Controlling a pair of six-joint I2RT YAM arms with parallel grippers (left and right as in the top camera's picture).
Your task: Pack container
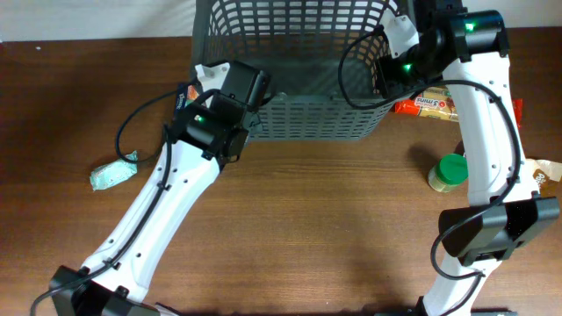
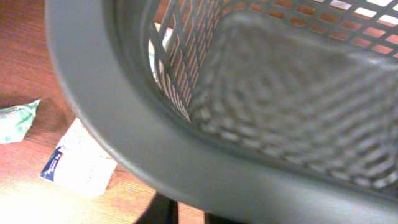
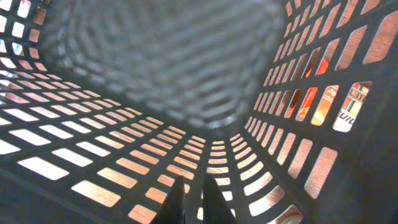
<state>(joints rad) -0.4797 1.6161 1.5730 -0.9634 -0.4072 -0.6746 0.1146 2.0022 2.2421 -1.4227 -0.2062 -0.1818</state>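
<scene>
The left pincer [image 1: 248,107] is at the smooth, thick rim of the dark grey slotted plastic container [image 1: 307,118], which stands far on the wooden tabletop [image 1: 334,219]. Whether it grips, I cannot tell. Inside, the right pincer [image 3: 193,202] is almost pressed together.

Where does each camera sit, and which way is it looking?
Overhead: above the table, looking down at the basket; left arm and right arm show.
Left wrist: outside the basket's rim, looking over it inside; jaws barely show.
Right wrist: inside the basket, facing its lattice; jaws show at bottom, close together.
Shared: all see the basket; overhead and left wrist see the teal packet.
</scene>
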